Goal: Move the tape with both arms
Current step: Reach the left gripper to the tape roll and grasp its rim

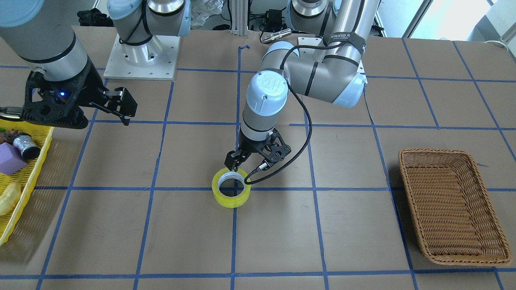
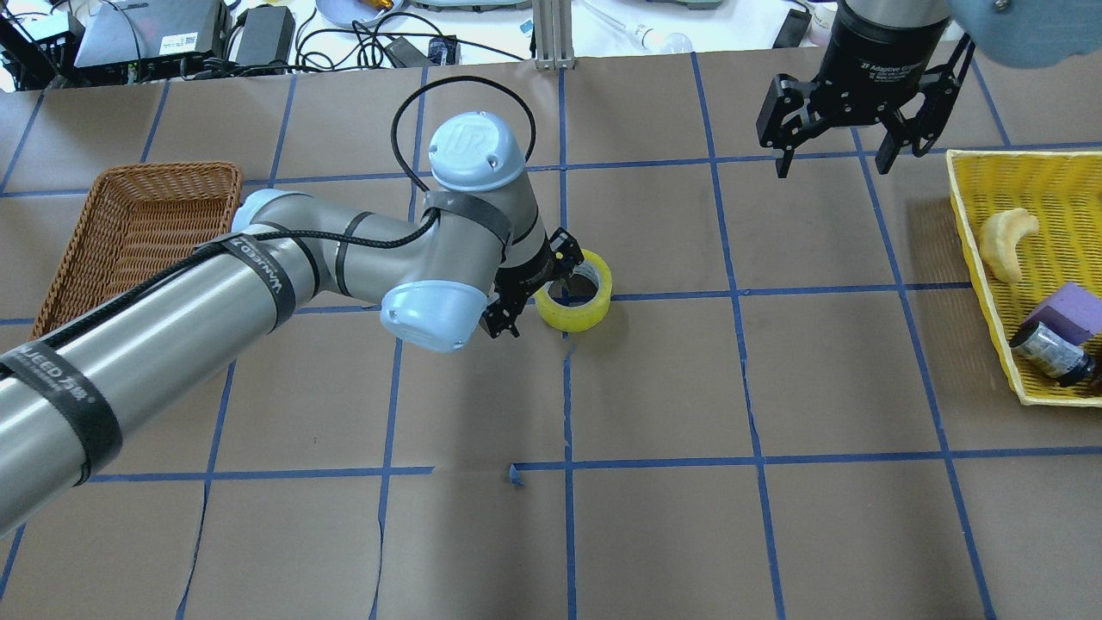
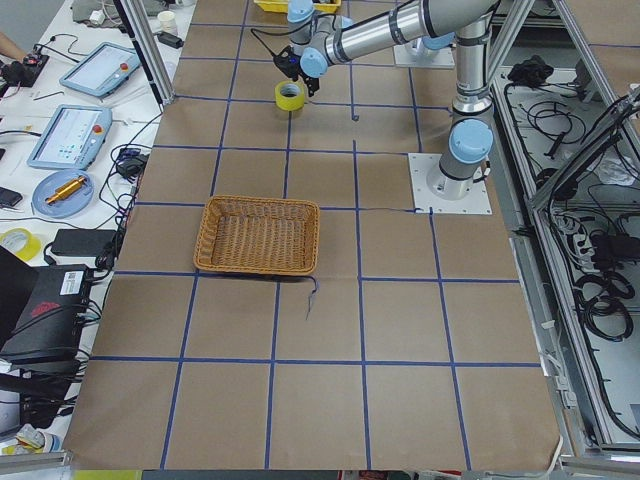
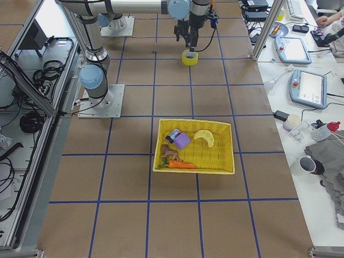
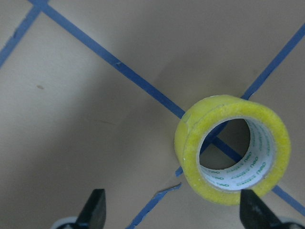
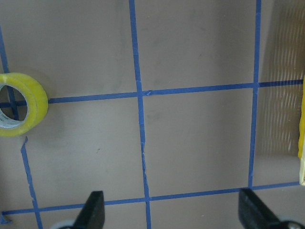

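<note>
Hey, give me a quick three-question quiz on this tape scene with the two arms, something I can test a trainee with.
1. True or false: the right gripper is open and holds nothing.
2. Where does the tape lie? A, in the wicker basket. B, on the table, over a crossing of blue lines. C, in the yellow tray.
3. Fill the gap: the gripper right by the tape belongs to the robot's ___ arm.

Key: 1 true. 2 B. 3 left; the left gripper is open there, with the roll not yet gripped.
</note>
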